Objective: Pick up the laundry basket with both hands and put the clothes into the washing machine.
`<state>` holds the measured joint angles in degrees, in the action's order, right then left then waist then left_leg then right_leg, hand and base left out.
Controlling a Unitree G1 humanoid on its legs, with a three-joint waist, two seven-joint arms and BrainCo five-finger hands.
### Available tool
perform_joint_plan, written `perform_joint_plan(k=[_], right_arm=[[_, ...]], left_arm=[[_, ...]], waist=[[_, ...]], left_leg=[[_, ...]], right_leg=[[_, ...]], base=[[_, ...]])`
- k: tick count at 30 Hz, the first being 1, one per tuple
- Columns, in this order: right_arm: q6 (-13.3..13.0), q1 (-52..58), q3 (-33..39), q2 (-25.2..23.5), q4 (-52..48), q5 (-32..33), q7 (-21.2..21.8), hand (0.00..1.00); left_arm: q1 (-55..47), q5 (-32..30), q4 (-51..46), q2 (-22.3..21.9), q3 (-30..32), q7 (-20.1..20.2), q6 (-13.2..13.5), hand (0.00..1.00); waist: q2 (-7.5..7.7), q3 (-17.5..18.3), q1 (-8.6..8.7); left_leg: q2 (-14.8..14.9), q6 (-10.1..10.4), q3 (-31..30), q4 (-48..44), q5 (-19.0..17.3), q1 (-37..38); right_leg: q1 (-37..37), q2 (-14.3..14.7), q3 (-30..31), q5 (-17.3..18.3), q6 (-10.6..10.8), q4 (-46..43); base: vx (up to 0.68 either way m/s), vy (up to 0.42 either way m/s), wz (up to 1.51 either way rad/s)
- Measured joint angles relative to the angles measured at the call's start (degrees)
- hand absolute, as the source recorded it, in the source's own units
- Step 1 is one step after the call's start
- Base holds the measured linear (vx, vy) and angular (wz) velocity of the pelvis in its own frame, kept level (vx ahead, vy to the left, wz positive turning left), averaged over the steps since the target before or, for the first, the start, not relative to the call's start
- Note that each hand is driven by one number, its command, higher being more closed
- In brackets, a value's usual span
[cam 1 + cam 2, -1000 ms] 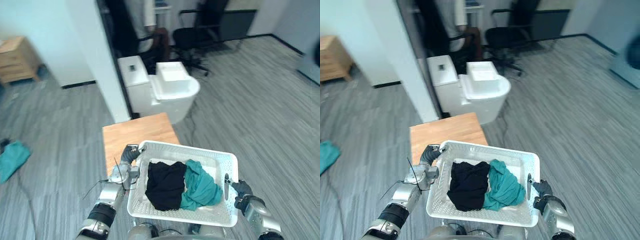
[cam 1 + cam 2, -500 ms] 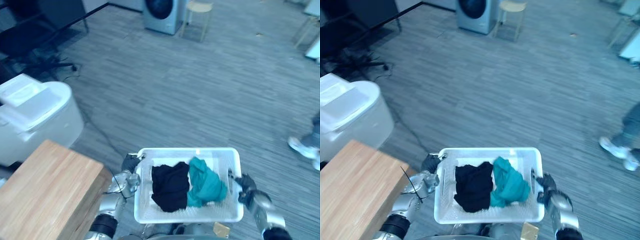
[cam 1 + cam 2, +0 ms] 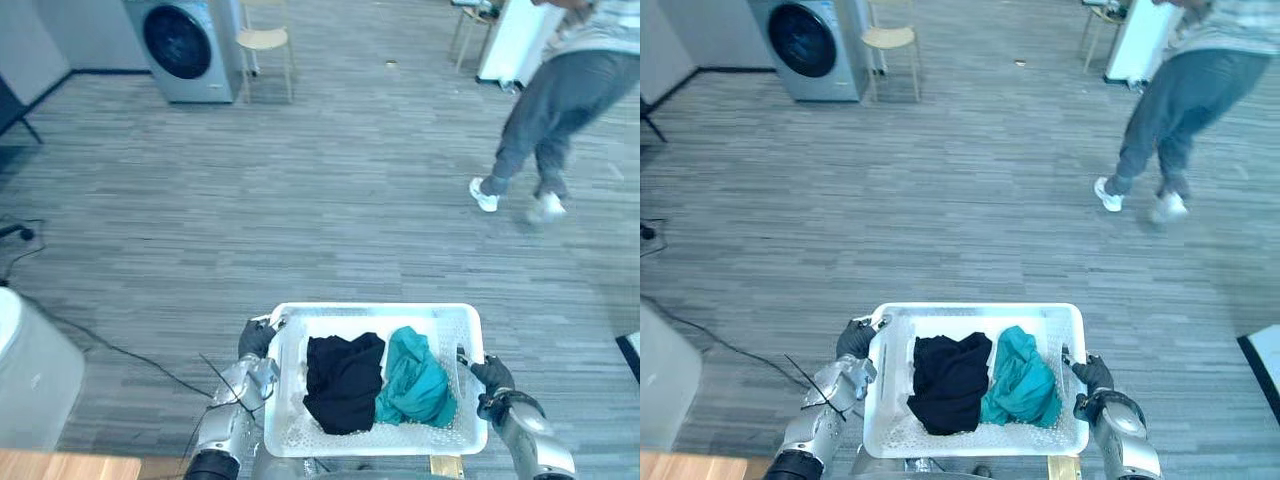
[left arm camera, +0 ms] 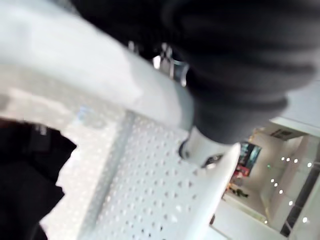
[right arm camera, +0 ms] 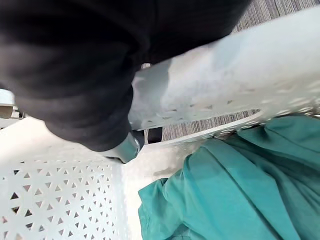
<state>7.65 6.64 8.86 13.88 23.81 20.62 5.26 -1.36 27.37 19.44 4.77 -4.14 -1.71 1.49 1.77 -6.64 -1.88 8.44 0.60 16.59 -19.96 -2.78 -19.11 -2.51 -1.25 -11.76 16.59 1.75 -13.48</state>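
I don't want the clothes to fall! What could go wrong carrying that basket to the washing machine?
Only the left hand and right hand on its side rims hold the laundry basket; a slip could spill the black garment and teal garment. The washing machine is far off, with a chair beside it to bump. A person walking ahead might cross its path.

The basket is showing white, dotted with small holes. In it a black cloth and a teal cloth are lying. The floor is running in grey streaked planks. The washer is showing silver-grey with a dark door. A person is wearing grey trousers, white shoes.
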Motion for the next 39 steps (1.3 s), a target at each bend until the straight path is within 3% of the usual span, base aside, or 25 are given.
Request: perform_joint_plan(k=[2,3,4,6,9,11,12,14,16,17,18,19,20,23,25,27,28,29,30,31,32,33,34,36,39], right_arm=[[-0.1,0.4,0.3,-0.6,0.1,0.0,0.0,1.0],[0.0,0.5,0.4,-1.0,0.3,0.0,0.0,1.0],[0.0,0.3,0.9,-1.0,1.0,0.0,0.0,1.0],[0.0,-0.6,0.3,-1.5,2.0,0.1,0.0,1.0],[-0.6,-2.9,0.1,-2.1,1.9,0.8,0.4,1.0],[-0.5,-4.1,0.8,-1.7,1.8,1.5,0.4,1.0],[-0.6,-4.1,0.9,-1.7,1.5,2.1,0.5,1.0],[-0.4,-3.6,1.4,-1.6,1.5,2.1,0.5,1.0],[-0.6,-3.0,1.8,-1.0,0.6,1.9,0.5,1.0],[-0.5,-2.6,2.2,-0.3,-0.7,1.1,0.6,1.0],[-0.3,-2.5,2.3,0.8,-0.8,1.1,0.6,1.0],[-0.1,-2.7,1.8,1.5,-0.8,1.0,0.6,1.0],[0.0,-3.1,0.9,2.5,-0.8,0.9,0.6,1.0],[0.0,-3.0,0.7,2.6,-0.8,0.9,0.6,1.0],[-0.1,-4.1,0.0,2.9,-0.8,1.0,0.6,1.0],[-0.1,-6.1,-0.6,3.3,-0.8,1.0,0.5,1.0],[-0.2,-7.0,-1.0,4.1,-0.8,0.9,0.4,1.0],[-0.4,-7.2,-1.8,5.4,-0.8,1.0,0.5,1.0],[-0.5,-7.5,-1.9,5.8,-0.5,1.0,0.5,1.0],[-0.4,-7.5,-2.0,4.1,-0.5,1.0,0.1,1.0],[-0.5,-7.6,-2.8,3.3,-0.6,1.0,0.1,1.0],[-0.5,-7.6,-2.9,3.0,-0.6,1.0,0.1,1.0],[-0.5,-7.6,-2.5,2.1,-0.5,1.0,0.0,1.0],[-0.4,-7.7,-2.4,1.0,-0.1,1.0,0.0,1.0],[-0.2,-8.8,-3.7,-0.2,3.1,0.7,0.1,1.0]], left_arm=[[0.1,-0.3,-0.3,-0.1,-0.2,-0.6,0.0,1.0],[0.1,-0.4,-0.5,0.4,-0.3,-1.0,-0.1,1.0],[0.2,-0.6,-0.9,1.0,-0.7,-1.0,-0.5,1.0],[0.4,-0.8,-2.3,2.1,-0.6,-1.3,-0.3,1.0],[1.6,-0.7,-4.4,3.5,-0.5,-2.1,1.2,1.0],[4.5,-0.7,-4.1,3.6,-0.8,-2.1,1.4,1.0],[5.8,-0.8,-4.0,3.9,-0.9,-2.0,1.4,1.0],[6.9,-0.9,-2.5,4.3,-1.8,-2.0,1.3,1.0],[6.1,-0.9,-1.5,3.3,-1.9,-1.8,1.2,1.0],[5.9,-0.9,-1.5,2.3,-1.6,-1.8,1.2,1.0],[5.1,-1.0,-1.5,1.2,-1.5,-1.6,1.2,1.0],[4.0,-1.0,-1.5,0.1,-0.7,-1.5,1.3,1.0],[2.8,-0.9,-1.4,-0.7,-0.2,-1.5,1.0,1.0],[1.5,-0.9,-1.3,-0.2,-0.2,-0.8,0.4,1.0],[1.6,-0.8,-1.8,0.1,0.3,-0.5,0.4,1.0],[1.8,-0.5,-2.1,0.0,1.6,-0.5,0.4,1.0],[1.6,-0.4,-2.2,-0.8,2.3,-0.5,0.3,1.0],[1.0,-0.4,-3.4,-1.9,2.6,-0.6,0.2,1.0],[1.1,-0.5,-3.7,-2.2,2.6,-0.8,0.3,1.0],[1.1,-0.4,-3.7,-1.5,3.2,-1.1,0.4,1.0],[1.1,-0.4,-3.9,-1.0,4.5,-1.1,0.4,1.0],[1.2,-0.4,-4.1,-0.9,4.7,-1.1,0.4,1.0],[1.2,-0.4,-5.1,-0.6,4.6,-1.4,0.4,1.0],[1.0,-0.4,-5.9,0.8,4.3,-2.0,0.2,1.0],[-0.3,-0.4,-6.0,2.3,4.2,-2.3,0.3,1.0]], waist=[[2.6,-0.9,0.15],[3.64,-0.9,1.23],[3.5,-1.0,1.94],[2.51,-1.8,1.58],[-0.13,-3.0,2.45],[-1.06,-3.6,2.93],[-0.38,-3.6,3.52],[0.15,-3.8,4.6],[-2.15,-2.6,4.92],[-2.8,-1.9,5.04],[-5.26,-1.2,4.61],[-7.6,-0.8,3.6],[-8.47,-1.1,2.4],[-6.45,-2.8,2.66],[-3.33,-4.1,1.18],[-2.94,-5.0,0.59],[-3.8,-4.6,0.78],[-5.42,-4.0,0.21],[-6.03,-4.1,-0.45],[-4.73,-3.9,-1.09],[-2.4,-3.4,-0.63],[-1.73,-3.2,-0.62],[-0.11,-3.2,-0.63],[2.4,-3.5,-0.59],[1.99,-3.9,-0.75]], left_leg=[[-2.5,-3.9,1.2,-2.2,-1.8,2.9],[-4.6,-4.6,1.2,-3.3,-4.1,4.8],[-5.4,-5.4,0.7,-3.2,-5.6,6.8],[-5.7,-5.3,0.8,-2.2,-8.2,12.2],[-5.5,-4.1,0.6,4.3,-10.3,21.0],[-4.4,-2.3,0.1,5.8,-11.8,23.5],[-4.5,-0.7,-0.5,6.9,-13.0,25.6],[-3.9,2.0,-1.6,7.5,-16.1,30.6],[-0.5,3.5,-1.6,5.3,-19.9,34.7],[5.2,4.2,-1.1,-11.8,-18.5,29.2],[10.8,3.6,-0.4,-23.1,-13.8,25.6],[17.0,0.2,0.6,-33.3,-4.6,22.1],[20.7,0.5,-1.2,-46.5,-1.3,16.9],[18.4,-0.6,-1.8,-55.8,-3.6,7.7],[15.7,-0.3,5.4,-44.2,-7.3,0.4],[13.5,1.4,9.5,-24.4,-6.8,-2.5],[10.7,7.7,10.3,-3.6,-2.4,-1.5],[11.0,10.8,9.8,6.8,-0.4,-1.5],[11.6,7.3,9.2,4.4,3.6,-2.0],[10.0,4.8,7.6,-0.9,5.2,-2.1],[7.7,-0.4,7.0,-6.1,1.8,-2.8],[6.9,-2.8,7.1,-8.1,0.1,-3.1],[4.8,-4.3,7.8,-10.9,-3.5,-3.0],[1.1,-6.6,8.7,-13.7,-8.5,-0.2],[-0.8,-5.5,9.1,-10.1,-13.0,9.6]], right_leg=[[7.5,-6.6,-1.0,-0.2,3.4,-25.2],[12.5,-11.9,-2.8,-6.3,4.8,-39.0],[14.9,-14.6,-3.6,-11.4,4.0,-45.6],[18.8,-16.9,-4.0,-9.0,0.4,-53.2],[25.5,-16.3,-7.1,-4.3,-1.1,-40.4],[26.3,-14.4,-9.2,-8.4,0.5,-16.0],[25.5,-14.8,-10.9,-13.7,2.4,-0.2],[25.9,-16.4,-11.5,-15.7,3.6,4.1],[27.8,-15.7,-10.7,-18.5,1.4,-6.3],[28.5,-14.5,-10.1,-18.7,-1.2,-14.3],[27.1,-12.1,-11.1,-16.1,-3.8,-16.4],[24.6,-8.1,-11.9,-13.4,-4.6,-16.5],[20.7,-4.4,-11.5,-11.0,-5.5,-15.4],[8.9,-1.9,-10.9,-10.1,-4.8,-7.4],[0.1,-1.9,-9.5,-10.6,-4.0,1.4],[-4.4,-2.7,-8.5,-9.9,-1.7,5.0],[-6.5,-3.0,-8.3,-9.0,0.4,6.5],[-7.7,-1.7,-7.2,-7.7,1.8,7.8],[-8.8,-1.7,-6.3,-6.2,2.7,7.3],[-10.0,-4.7,-5.3,-2.6,2.7,4.0],[-9.0,-8.8,-5.1,0.0,4.3,-2.2],[-7.1,-10.8,-5.0,0.4,5.0,-7.8],[-2.1,-15.2,-3.1,-0.8,6.1,-20.3],[5.6,-22.3,-0.4,-12.4,12.1,-39.6],[15.1,-23.1,-1.3,-5.0,4.3,-52.5]], base=[[0.55,0.152,-0.05],[0.56,0.127,0.3],[0.57,0.105,0.35],[0.45,0.066,0.01],[0.58,-0.004,-0.02],[0.47,-0.091,0.19],[0.54,-0.167,0.25],[0.73,-0.279,0.31],[0.68,-0.283,0.11],[0.77,-0.38,-0.04],[0.93,-0.445,-0.31],[0.77,-0.353,-0.72],[0.62,-0.191,-0.76],[0.77,-0.11,-0.24],[0.61,-0.035,-0.2],[0.59,0.078,-0.33],[0.73,0.202,-0.44],[0.62,0.235,-0.46],[0.62,0.273,-0.5],[0.62,0.303,-0.29],[0.62,0.302,-0.09],[0.62,0.347,0.18],[0.62,0.347,0.35],[0.67,0.275,0.39],[0.56,0.057,0.02]])
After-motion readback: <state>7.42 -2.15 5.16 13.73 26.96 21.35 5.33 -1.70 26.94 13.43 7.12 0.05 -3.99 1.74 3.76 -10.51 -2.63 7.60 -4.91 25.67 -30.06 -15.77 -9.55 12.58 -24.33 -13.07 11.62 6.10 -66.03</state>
